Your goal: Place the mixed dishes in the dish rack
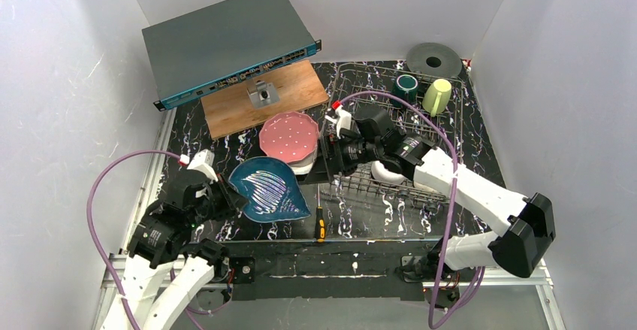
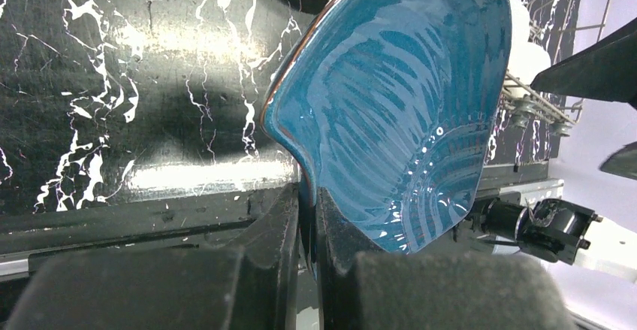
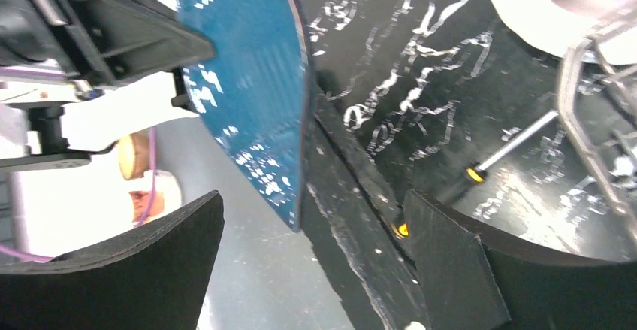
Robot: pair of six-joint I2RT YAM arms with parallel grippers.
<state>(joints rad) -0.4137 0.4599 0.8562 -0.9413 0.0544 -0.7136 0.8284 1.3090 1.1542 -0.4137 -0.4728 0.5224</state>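
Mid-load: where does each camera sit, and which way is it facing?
Top external: above and behind the robot, looking down on dish rack and both arms.
Left wrist: looks along its shut left gripper at the clamped dark blue plate.
Right wrist: looks past its open right gripper toward the screwdriver.
Shared: all show that plate.

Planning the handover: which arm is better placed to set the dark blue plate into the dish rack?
Probably right. The left gripper pinches the dark blue plate by its rim, well left of the dish rack; the right gripper hangs open at the rack's left edge, facing the plate.
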